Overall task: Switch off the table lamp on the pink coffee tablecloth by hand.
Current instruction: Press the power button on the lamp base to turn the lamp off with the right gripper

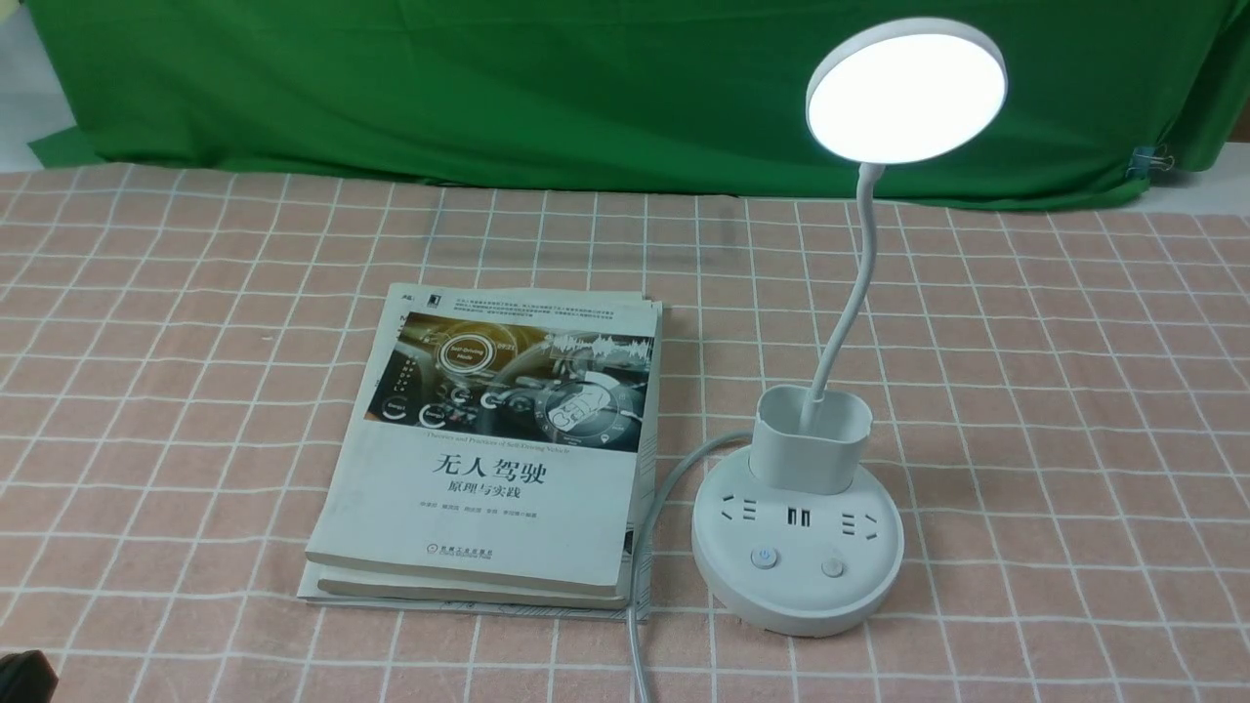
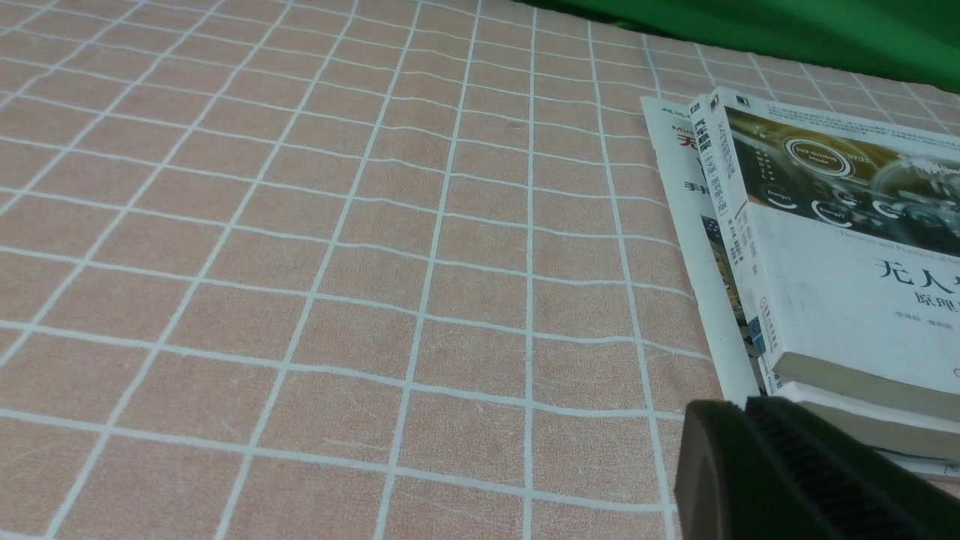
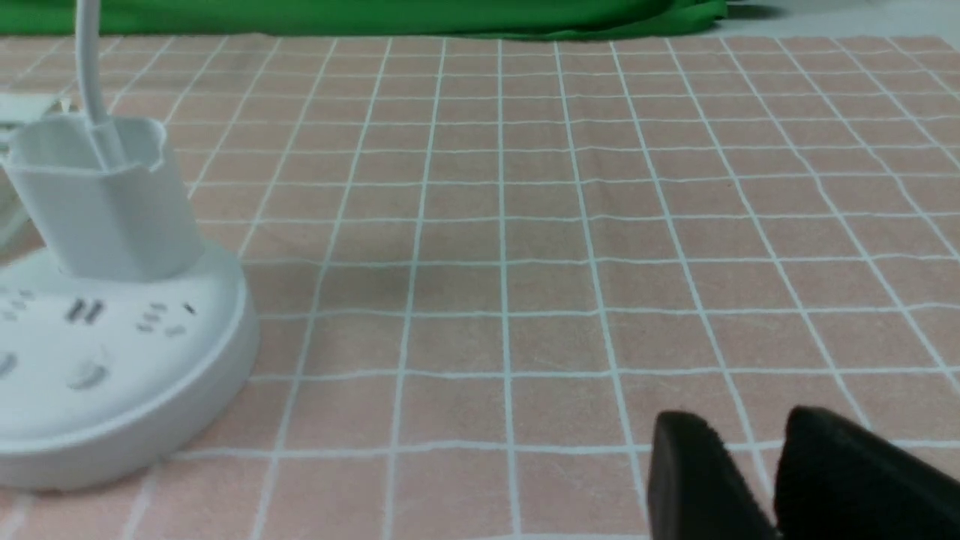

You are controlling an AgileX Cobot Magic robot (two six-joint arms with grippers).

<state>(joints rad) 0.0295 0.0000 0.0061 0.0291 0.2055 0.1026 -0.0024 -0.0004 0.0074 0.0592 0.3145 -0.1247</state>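
Observation:
The white table lamp is lit. Its disc head (image 1: 906, 90) glows at the upper right above the gooseneck (image 1: 852, 293), the cup holder (image 1: 811, 437) and the round base (image 1: 796, 547) with two buttons (image 1: 764, 558). It stands on the pink coffee tablecloth (image 1: 1055, 391). The base also shows in the right wrist view (image 3: 112, 360). My right gripper (image 3: 750, 431) is empty, low over the cloth well to the side of the base, its fingers a narrow gap apart. My left gripper (image 2: 746, 409) is shut and empty near the books' corner. Only a dark bit of it (image 1: 24, 674) shows in the front view.
Stacked white books (image 1: 498, 449) lie just left of the lamp base, and also show in the left wrist view (image 2: 825, 247). The lamp's grey cord (image 1: 649, 547) runs between books and base toward the front edge. A green backdrop cloth (image 1: 488, 88) hangs behind.

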